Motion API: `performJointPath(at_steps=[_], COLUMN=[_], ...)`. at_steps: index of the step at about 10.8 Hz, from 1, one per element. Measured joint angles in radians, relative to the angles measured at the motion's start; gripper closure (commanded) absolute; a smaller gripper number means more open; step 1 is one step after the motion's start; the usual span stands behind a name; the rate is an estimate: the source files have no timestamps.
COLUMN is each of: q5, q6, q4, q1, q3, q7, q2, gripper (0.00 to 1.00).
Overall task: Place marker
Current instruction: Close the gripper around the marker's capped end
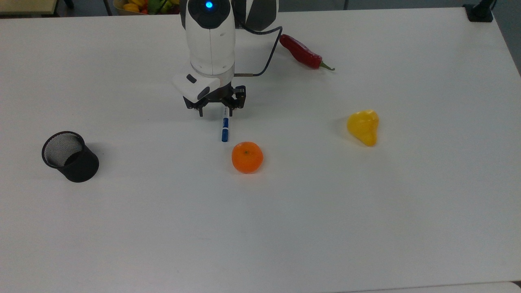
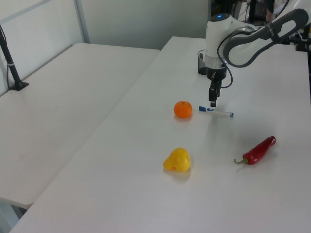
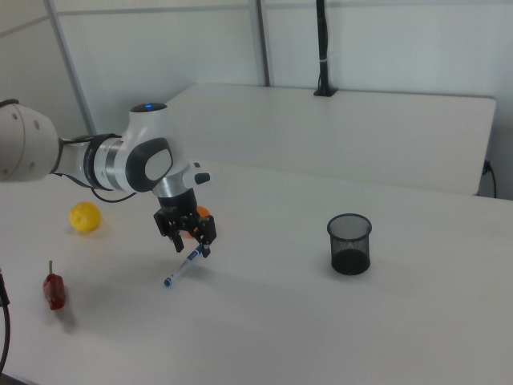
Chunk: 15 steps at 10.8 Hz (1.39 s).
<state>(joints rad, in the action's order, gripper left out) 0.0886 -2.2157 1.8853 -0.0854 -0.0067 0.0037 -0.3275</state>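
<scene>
The marker (image 1: pixel 224 127) is lying flat on the white surface (image 1: pixel 366 203), its blue cap end pointing at the orange (image 1: pixel 247 157) and stopping just short of it, its other end running under the claw (image 1: pixel 215 112). The claw is hanging low over that far half with its fingers spread apart, nothing between them touching yet as far as can be seen. In the top view the spread looks off-centre: one finger is standing right at the barrel and the other well to the top view's left, so the marker is not sitting midway. To do the pick well, my judgement is that the claw should be shifting a little toward the top view's right until the barrel is lying between both fingers, then dropping until the tips are almost grazing the surface, and closing across the barrel rather than along it, so the round body is not rolling away or being pushed into the orange. The cup (image 1: pixel 70 156), a black mesh one standing well apart at the top view's left, seems the likely place to put it. The arm is reaching out over the surface with its wrist bent straight down, as the left view shows, the claw (image 2: pixel 213 103) pointing vertically at the marker (image 2: pixel 215 111).
</scene>
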Motion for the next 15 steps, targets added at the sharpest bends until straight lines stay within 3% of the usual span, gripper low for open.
performJointPath(at_steps=[1,3,5,6,15], q5=[0.0,0.0,0.007,0.007,0.007], q6=[-0.014,-0.051,-0.056,-0.056,-0.057], q4=[0.006,0.027,0.043,0.045,0.036], q1=[-0.001,-0.002,-0.008,-0.01,-0.004], q3=[0.001,0.004,0.006,0.006,0.006], q7=[0.0,0.0,0.0,0.001,0.027], q2=[-0.007,-0.017,-0.02,-0.021,0.008], gripper=[0.31,0.48,0.92,1.0,1.0])
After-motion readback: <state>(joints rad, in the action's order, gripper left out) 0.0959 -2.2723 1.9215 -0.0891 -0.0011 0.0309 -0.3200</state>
